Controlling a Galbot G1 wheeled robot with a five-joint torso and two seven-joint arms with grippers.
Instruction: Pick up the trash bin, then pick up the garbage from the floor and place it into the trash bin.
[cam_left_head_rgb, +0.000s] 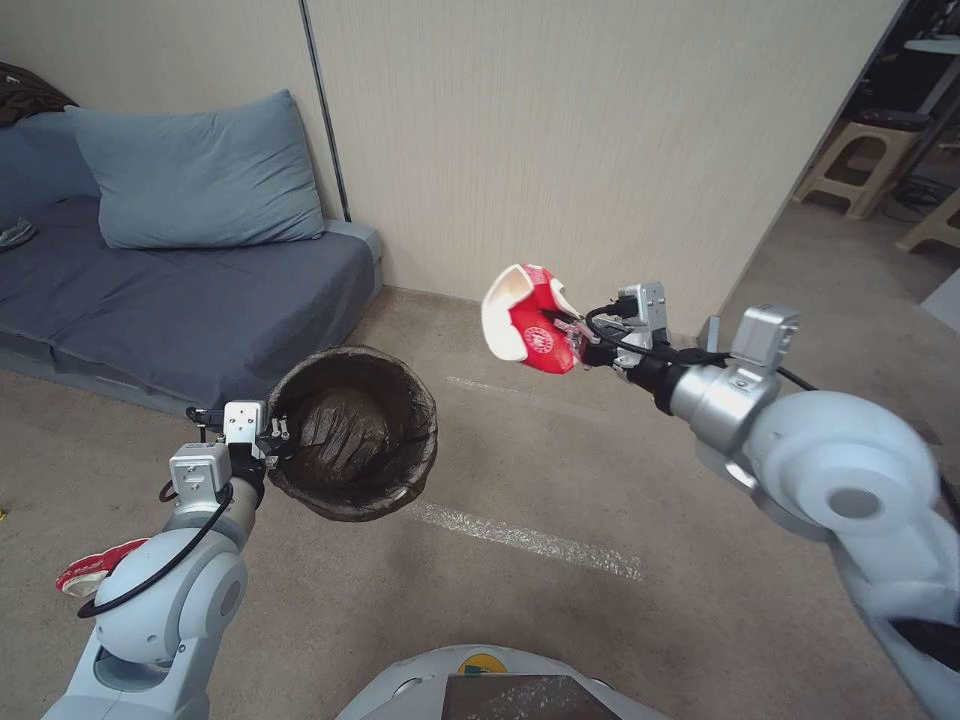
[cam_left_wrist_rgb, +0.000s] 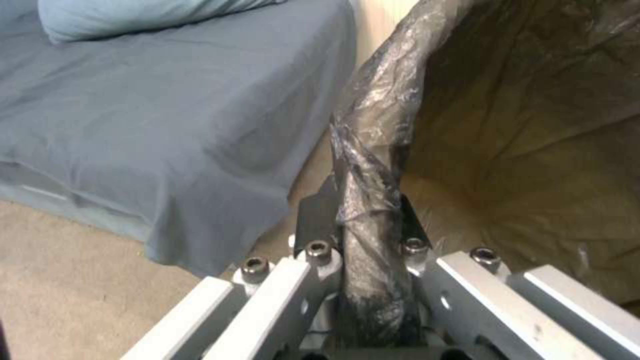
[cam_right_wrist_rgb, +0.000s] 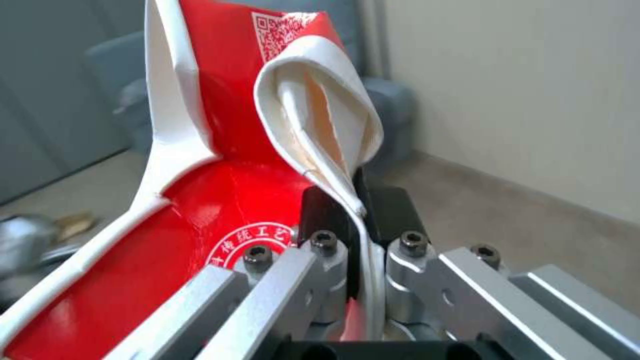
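**Bin held left, crushed cup held right, both off the floor**

Room: tan carpet floor (cam_left_head_rgb: 620, 480) with a pale strip of tape (cam_left_head_rgb: 525, 538) running across it; ribbed beige wall (cam_left_head_rgb: 600, 130) behind. Grey-blue sofa (cam_left_head_rgb: 170, 300) at the robot's left against the wall, with a blue pillow (cam_left_head_rgb: 195, 170) on it. Beige stools (cam_left_head_rgb: 860, 165) in the doorway area at far right.

Trash bin (cam_left_head_rgb: 352, 432): held clear of the carpet in front of the sofa, mouth tipped up toward the head camera so the dark liner's inside is in view. Long axis runs steeply down and away from the camera. Liner folded over the rim.

Left gripper (cam_left_head_rgb: 280, 432): closed on the bin's near-left rim; the left wrist view shows the fingers (cam_left_wrist_rgb: 313, 220) pinching bag-wrapped rim (cam_left_wrist_rgb: 373, 200) between them.

Crushed red-and-white paper cup (cam_left_head_rgb: 528, 320): in the air to the right of the bin and well apart from it, higher in the head view. Flattened, white inside facing up-left, long axis roughly up-down.

Right gripper (cam_left_head_rgb: 580, 345): clamped shut on a folded white edge of the cup (cam_right_wrist_rgb: 320, 130).

A second red-and-white cup (cam_left_head_rgb: 95, 572) lies on the carpet, partly behind the left arm
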